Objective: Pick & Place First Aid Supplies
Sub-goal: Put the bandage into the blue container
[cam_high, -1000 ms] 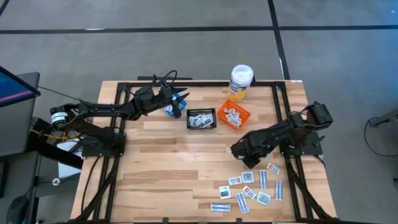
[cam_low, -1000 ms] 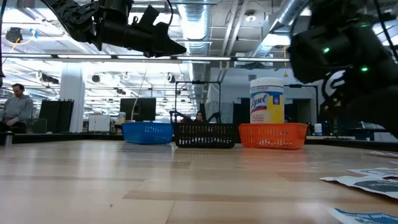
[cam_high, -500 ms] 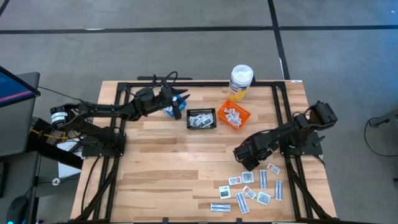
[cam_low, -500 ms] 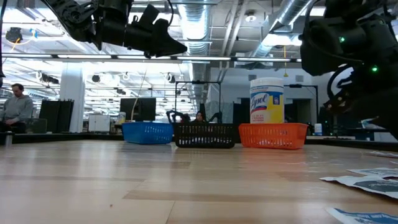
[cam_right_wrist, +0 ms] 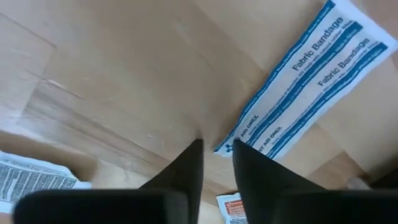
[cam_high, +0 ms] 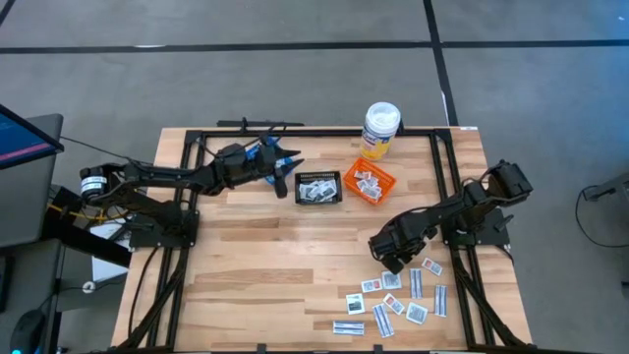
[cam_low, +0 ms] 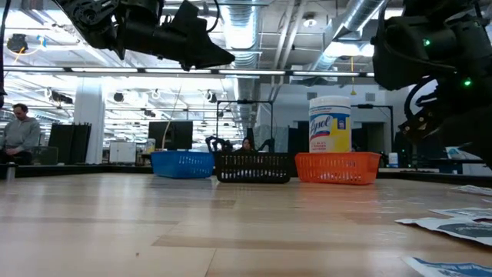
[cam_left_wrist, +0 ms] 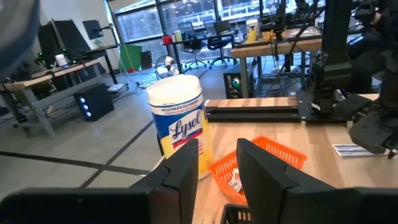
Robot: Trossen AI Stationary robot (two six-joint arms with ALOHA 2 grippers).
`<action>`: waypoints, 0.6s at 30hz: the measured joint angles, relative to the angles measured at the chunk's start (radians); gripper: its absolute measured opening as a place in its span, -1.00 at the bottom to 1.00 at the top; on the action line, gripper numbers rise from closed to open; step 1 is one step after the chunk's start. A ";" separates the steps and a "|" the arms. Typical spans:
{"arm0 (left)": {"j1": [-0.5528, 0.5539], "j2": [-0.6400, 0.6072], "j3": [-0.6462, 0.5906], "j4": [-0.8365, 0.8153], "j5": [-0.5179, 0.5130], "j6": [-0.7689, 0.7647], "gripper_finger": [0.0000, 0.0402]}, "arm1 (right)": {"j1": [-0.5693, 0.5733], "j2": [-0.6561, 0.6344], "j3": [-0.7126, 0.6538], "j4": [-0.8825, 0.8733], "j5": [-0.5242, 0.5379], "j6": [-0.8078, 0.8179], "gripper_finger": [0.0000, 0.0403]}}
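Two right fingers (cam_right_wrist: pixel 186 168) narrowly parted, straddling corner of fabric bandage packet (cam_right_wrist: pixel 305 93), nothing gripped | right gripper (cam_high: pixel 393 264) low at loose packets (cam_high: pixel 398 300), table's near right | step: pick | next: pinch, lift, carry to orange basket (cam_high: pixel 383 182) | left gripper (cam_high: pixel 278 160) part-open, empty, over blue basket.

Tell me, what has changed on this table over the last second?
The right gripper has dropped toward the loose packets at the table's near right and narrowed its fingers over the corner of a fabric bandage strip; whether it grips the strip is unclear. The left gripper shifted slightly near the blue basket, apparently empty. The baskets, the wipes bottle and the packets stayed put.
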 joint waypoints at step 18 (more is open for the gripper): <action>-0.061 0.000 0.000 -0.045 0.000 0.000 -0.45 | 0.013 -0.118 0.110 -0.025 0.086 -0.078 -0.98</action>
